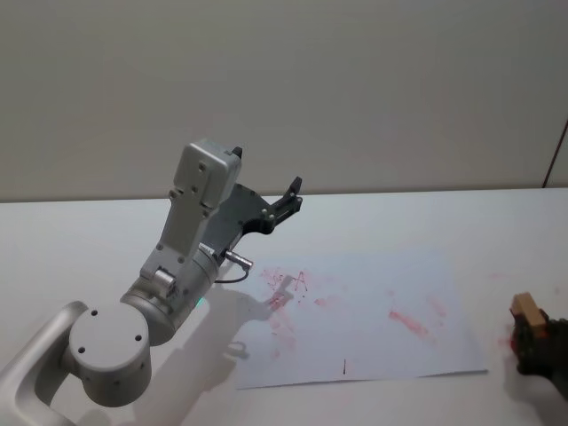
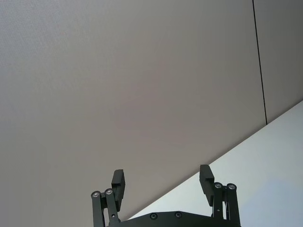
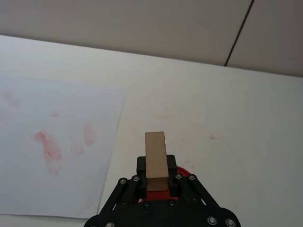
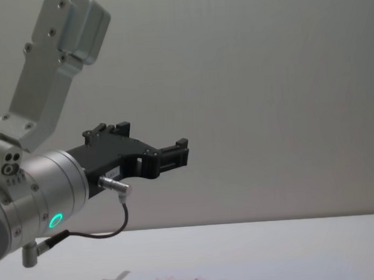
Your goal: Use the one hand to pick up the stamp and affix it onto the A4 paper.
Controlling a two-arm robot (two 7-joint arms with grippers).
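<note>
White worktop (image 1: 80, 232) runs back to a plain pale wall, and the bare surface is widest behind and to the left of the sheet. The stamp (image 1: 525, 307) stands upright at the far right of the head view, off the paper and just beyond its right edge. Its wooden handle points up and a red base shows beneath it in the right wrist view. The right tool (image 1: 530, 327) is clamped on the lower part of the handle, one finger on each side. I cannot tell whether the base touches the worktop. Faint red smudges mark the surface close around it.

The A4 paper (image 1: 364, 315) lies flat, with pink-red marks scattered from its left part to its right. Its right edge passes near the stamp, and a narrow strip of bare worktop lies between them. The middle and right of the sheet lie uncovered.

The left tool (image 1: 291, 197) hangs high over the worktop behind the paper's far left corner and points toward the wall. Its fingers are spread wide with nothing between them. The grey left arm rises from the lower left corner of the head view, beside the sheet's left edge, and its shadow falls over that edge.
</note>
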